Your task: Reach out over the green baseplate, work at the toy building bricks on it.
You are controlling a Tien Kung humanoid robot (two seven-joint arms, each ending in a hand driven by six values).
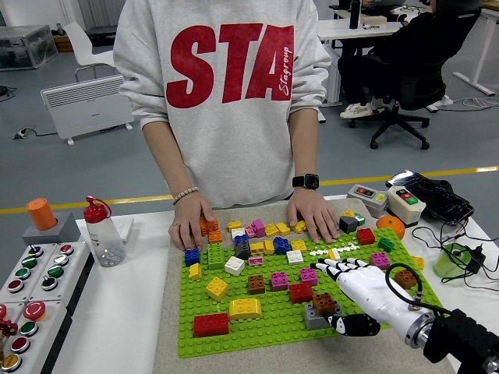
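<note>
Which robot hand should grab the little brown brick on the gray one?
Probably the right. The right hand hangs open over the green baseplate, beside the brown brick stacked on the gray brick. No left hand shows in this view.

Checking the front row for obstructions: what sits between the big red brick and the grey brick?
In the head view, a yellow brick sits between the red brick and the grey brick, on the green baseplate.
</note>
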